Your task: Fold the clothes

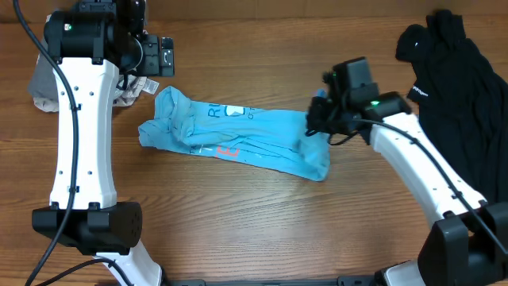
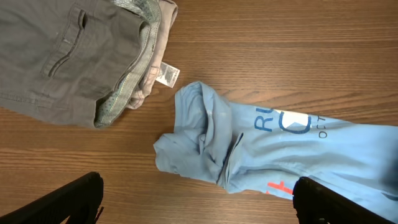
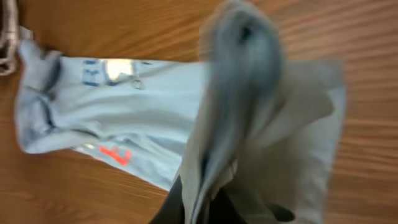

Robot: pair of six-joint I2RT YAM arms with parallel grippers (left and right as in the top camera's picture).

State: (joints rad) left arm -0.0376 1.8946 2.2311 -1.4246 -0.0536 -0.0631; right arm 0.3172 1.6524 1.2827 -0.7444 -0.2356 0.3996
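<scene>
Right end effector point(image 1: 314, 125) | fingers hidden by pinched T-shirt point(image 1: 238, 137) | fabric blurred

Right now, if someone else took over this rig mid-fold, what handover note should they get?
Left fingers: open, holding nothing, hovering over the left end of the light sky-blue fabric T-shirt.
Right fingers: shut on the T-shirt's right end, with fabric raised close to the wrist camera.
Things: the T-shirt lies bunched lengthwise in the middle of the wooden table. The crumpled black garment is heaped at the right edge. Grey trousers lie at the far left.
Done: no neat fold on the T-shirt yet.
Left: probably spread and fold the T-shirt, then the black garment.
</scene>
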